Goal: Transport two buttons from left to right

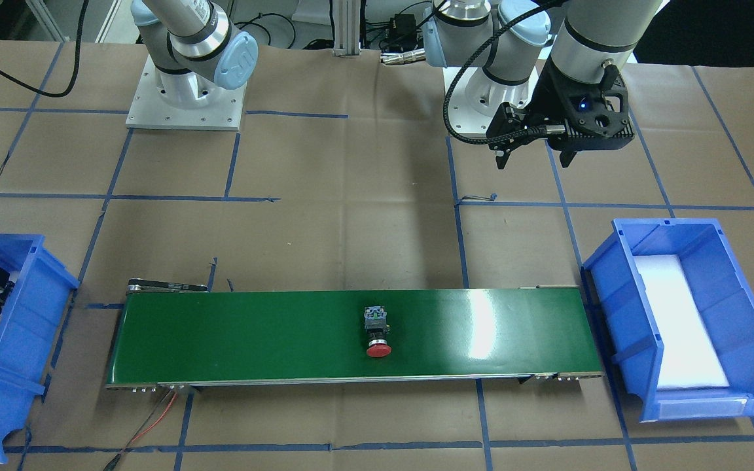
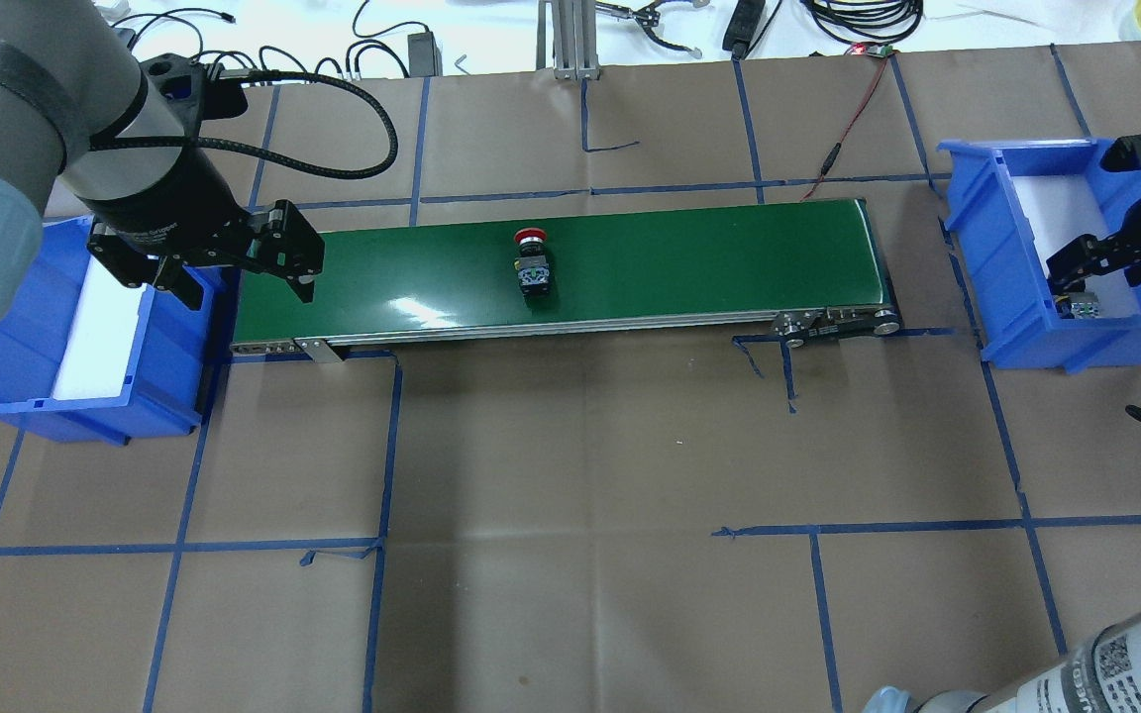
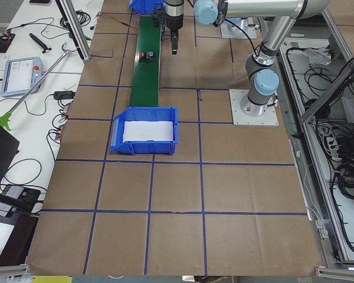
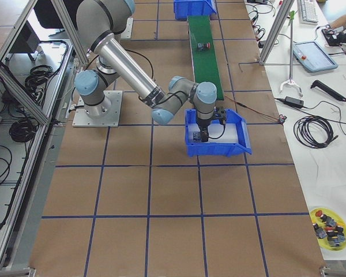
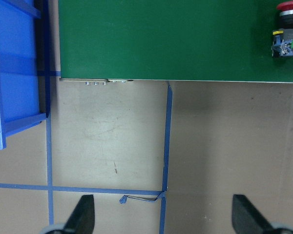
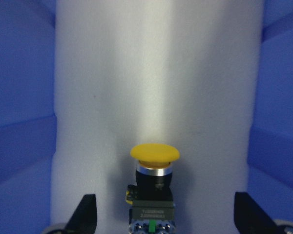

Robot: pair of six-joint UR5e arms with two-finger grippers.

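The red-capped button (image 2: 532, 265) lies on its side near the middle of the green conveyor belt (image 2: 689, 267); it also shows at the top right of the left wrist view (image 5: 289, 29). My left gripper (image 2: 239, 287) hangs open and empty over the bare table near the belt's left end, beside the left blue bin (image 2: 6, 386). The yellow-capped button (image 6: 154, 180) lies on the white foam inside the right blue bin (image 2: 1006, 257). My right gripper (image 2: 1100, 277) is down in that bin, open. Its fingers (image 6: 85, 214) stand wide on either side of the yellow button and do not touch it.
The belt (image 1: 252, 337) runs between the two bins on a brown paper-covered table with blue tape lines. The left bin's white foam (image 1: 675, 320) is bare. Cables and small tools lie along the far edge (image 2: 858, 20). A red wire (image 2: 853, 109) runs to the belt's right end.
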